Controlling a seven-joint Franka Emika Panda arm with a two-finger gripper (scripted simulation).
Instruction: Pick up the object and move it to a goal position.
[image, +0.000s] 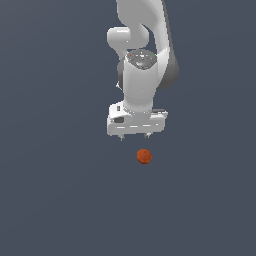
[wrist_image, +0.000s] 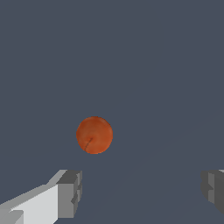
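The object is a small red-orange ball (image: 144, 156) resting on the flat dark grey floor. My white gripper (image: 134, 136) hovers just above and slightly behind it in the exterior view, with only its short fingertip stubs showing under the hand. In the wrist view the ball (wrist_image: 94, 135) lies ahead of the gripper (wrist_image: 142, 190), outside the gap between the fingers (wrist_image: 69, 193). The two grey pads stand far apart, so the gripper is open and holds nothing.
The white arm (image: 145, 60) rises behind the hand toward the top of the exterior view. Plain dark grey floor (image: 60, 200) surrounds the ball on all sides.
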